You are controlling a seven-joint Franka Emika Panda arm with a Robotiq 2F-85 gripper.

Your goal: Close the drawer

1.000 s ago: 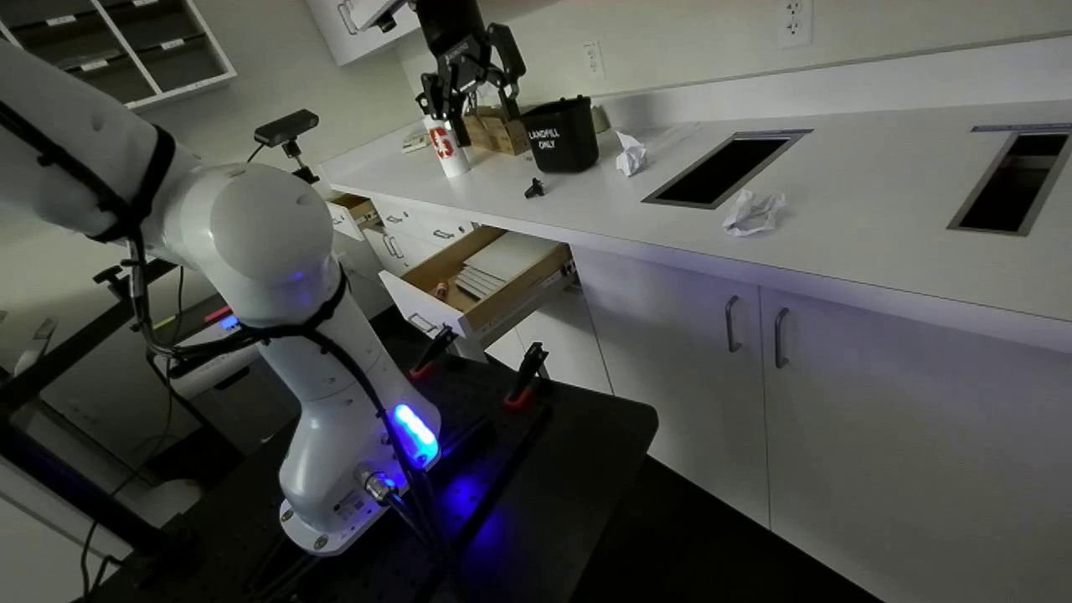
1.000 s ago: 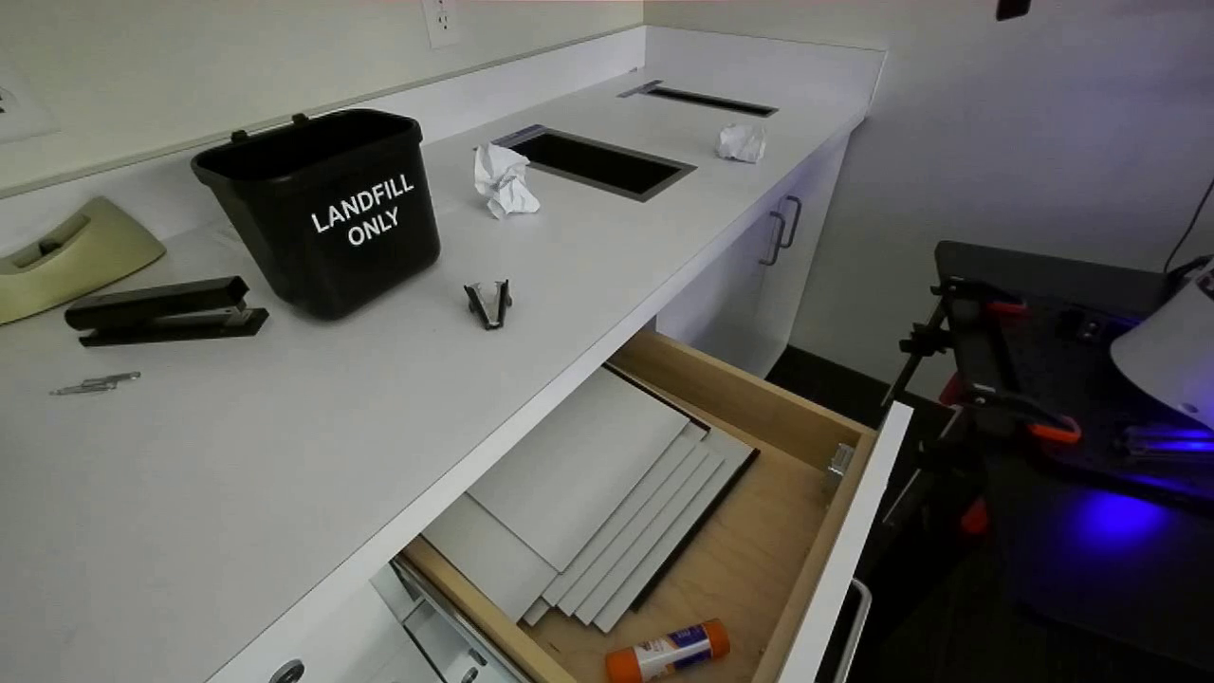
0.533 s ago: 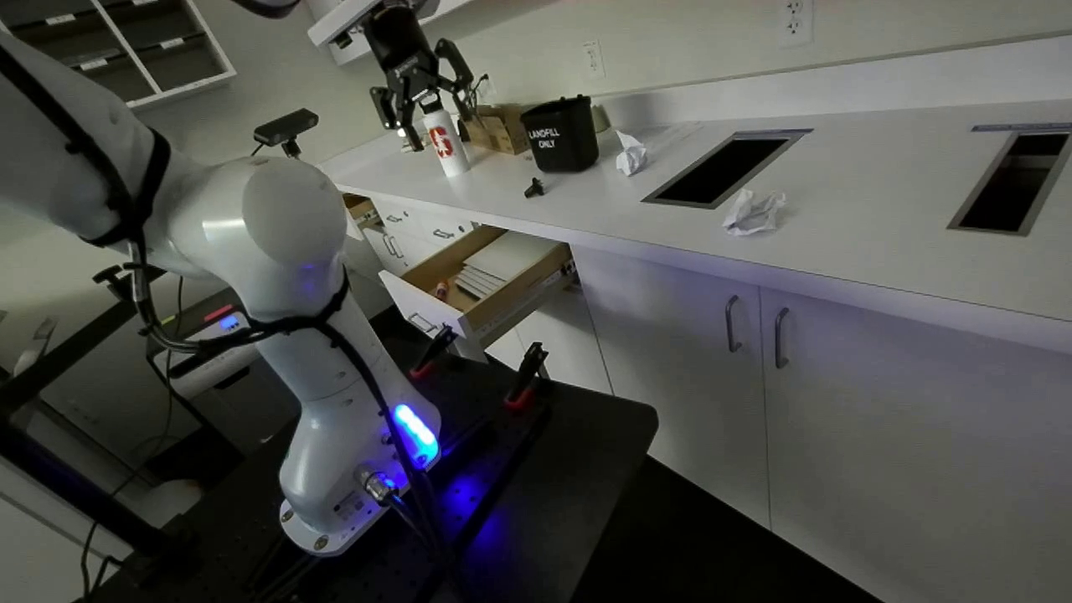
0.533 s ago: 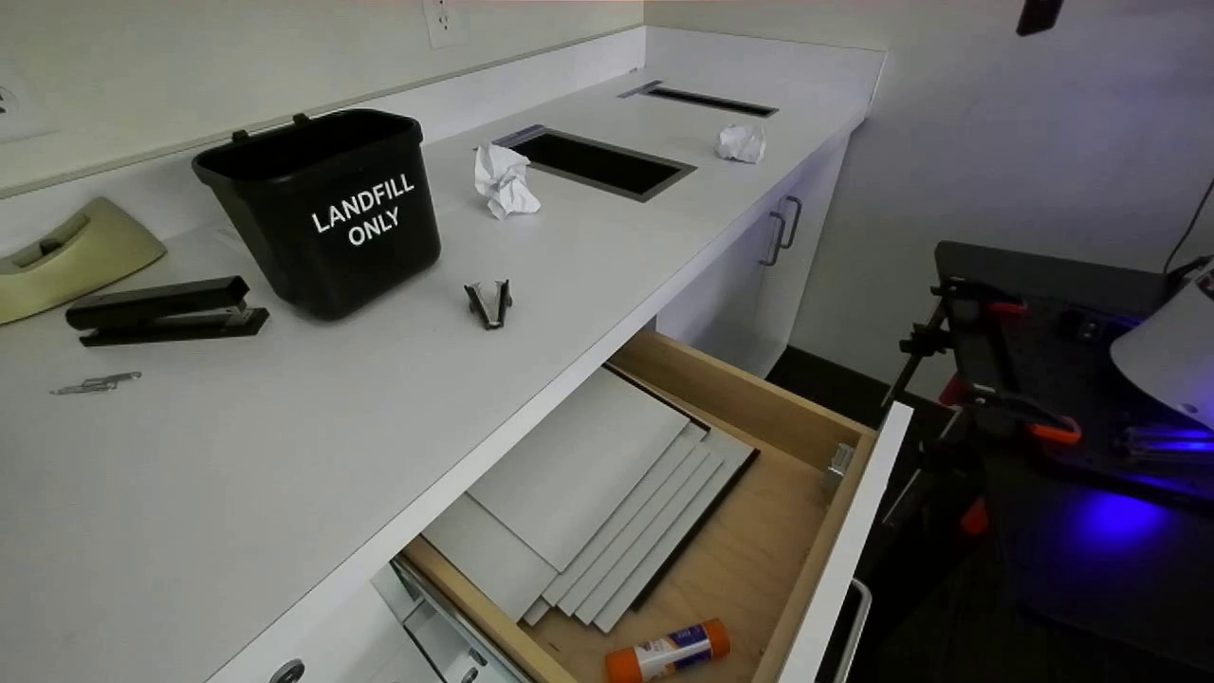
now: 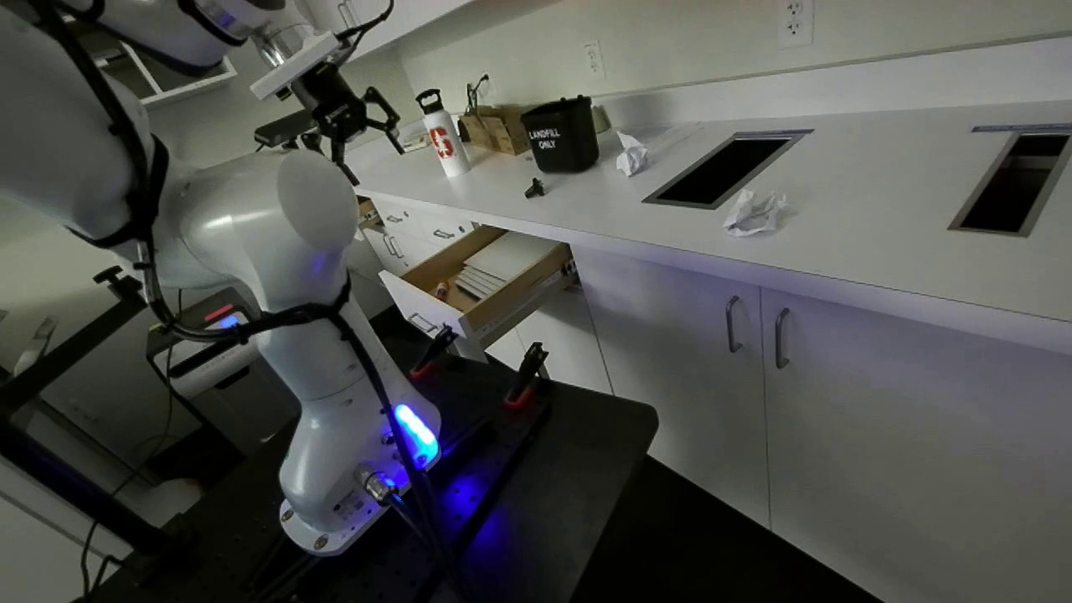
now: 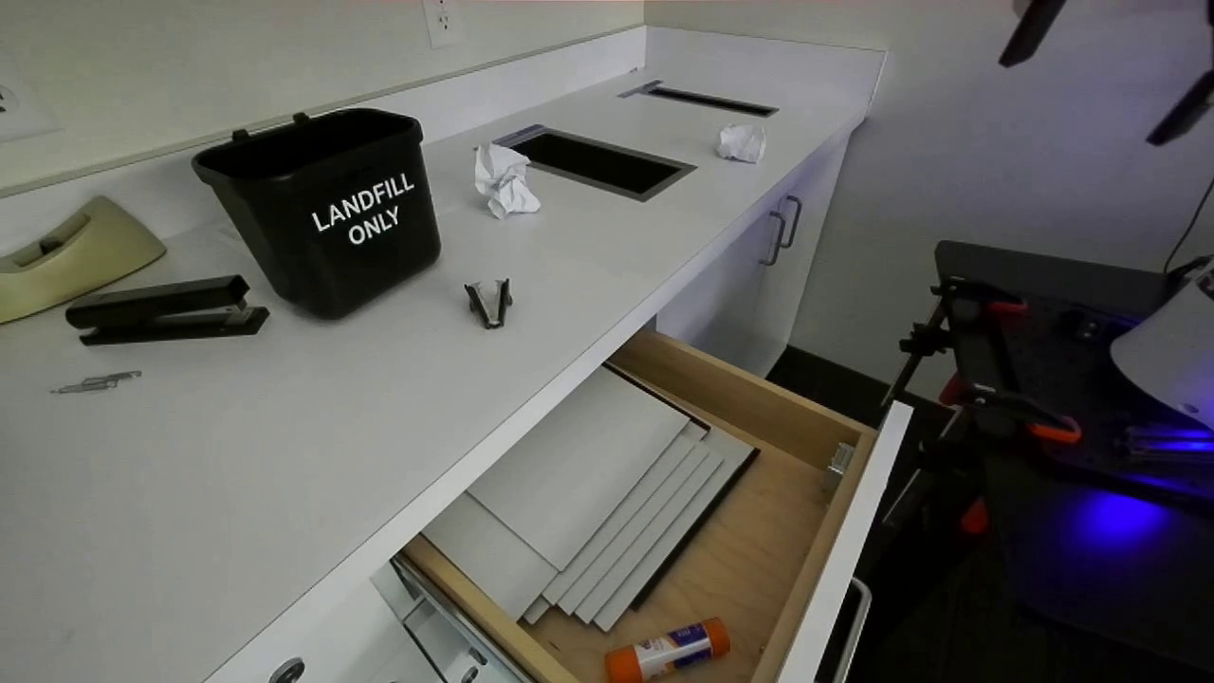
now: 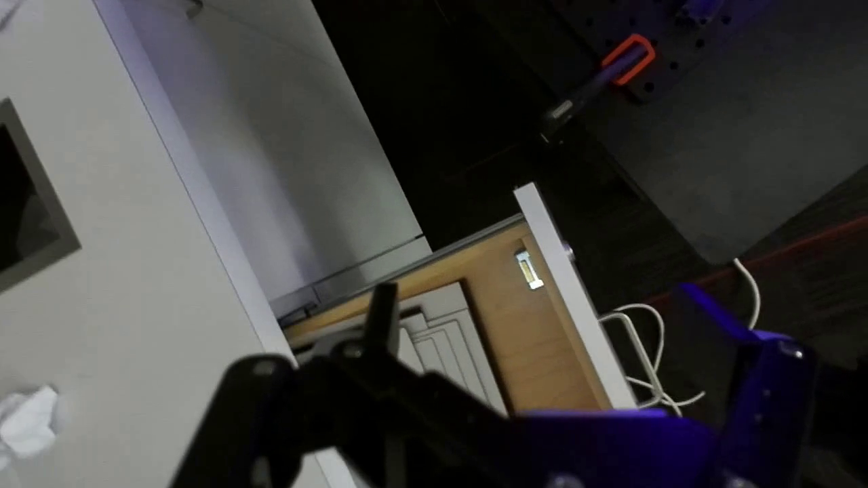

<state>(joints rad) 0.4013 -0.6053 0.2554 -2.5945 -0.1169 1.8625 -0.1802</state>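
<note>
The drawer stands pulled out under the counter, with its white front (image 5: 421, 308) facing the robot's table; the front also shows in an exterior view (image 6: 847, 555) and in the wrist view (image 7: 576, 298). Its tan inside holds grey boards (image 6: 588, 474) and an orange glue stick (image 6: 669, 652). A bar handle (image 6: 857, 617) is on the front. My gripper (image 5: 378, 166) is open and empty, tilted, in the air above the drawer and apart from it. Its fingertips hang at the top right in an exterior view (image 6: 1081, 100). In the wrist view the spread fingers (image 7: 541, 298) frame the drawer front.
A black bin (image 5: 565, 138) and a white bottle (image 5: 445, 144) stand on the counter (image 5: 879, 193). Black clamps with red pads (image 5: 526, 377) stick up from the robot's table (image 5: 603, 435) beside the drawer. A stapler (image 6: 166, 308) and staple remover (image 6: 490, 304) lie on the counter.
My gripper has moved left in an exterior view, away from the bottle, and has tilted. Both fingertips have come into view at the top right elsewhere. The drawer has not moved.
</note>
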